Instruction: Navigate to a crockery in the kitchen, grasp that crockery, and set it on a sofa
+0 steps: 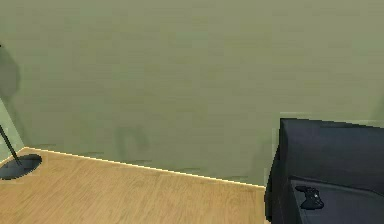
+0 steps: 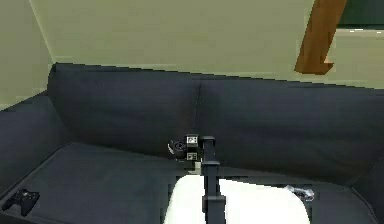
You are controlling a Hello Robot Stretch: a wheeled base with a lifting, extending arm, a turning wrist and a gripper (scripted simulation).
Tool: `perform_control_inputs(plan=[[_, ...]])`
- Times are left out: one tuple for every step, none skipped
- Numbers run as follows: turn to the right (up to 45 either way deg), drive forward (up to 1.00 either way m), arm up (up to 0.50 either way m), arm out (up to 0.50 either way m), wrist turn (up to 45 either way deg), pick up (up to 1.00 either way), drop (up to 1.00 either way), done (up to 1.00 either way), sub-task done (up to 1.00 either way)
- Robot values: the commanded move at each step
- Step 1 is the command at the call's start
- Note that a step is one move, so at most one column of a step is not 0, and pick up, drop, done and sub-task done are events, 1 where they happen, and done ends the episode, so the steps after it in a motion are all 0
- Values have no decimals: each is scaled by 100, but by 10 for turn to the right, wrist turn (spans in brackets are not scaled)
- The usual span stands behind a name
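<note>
Wall: you see flat matt paint, faintly mottled, with no sheen.
Floor: wood boards with fine grain and a light satin finish.
Skirting: pale and smooth.
Round base: dark and matt.
Sofa: you can log dark, matt upholstery that reads as cloth, smooth, with soft seams between the cushions.
Beam: warm brown wood, smooth, slightly glossy.
Robot arm: dark, matt and hard-looking; you cannot tell metal from plastic.
White slab: smooth and matt, material unclear.
</note>
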Motion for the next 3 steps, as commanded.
perform_control_inputs(plan=[[0, 0, 10, 0, 0, 0, 0, 0, 0], [0, 0, 0, -8, 0, 0, 0, 0, 0], [0, 0, 0, 0, 0, 0, 0, 100, 0]])
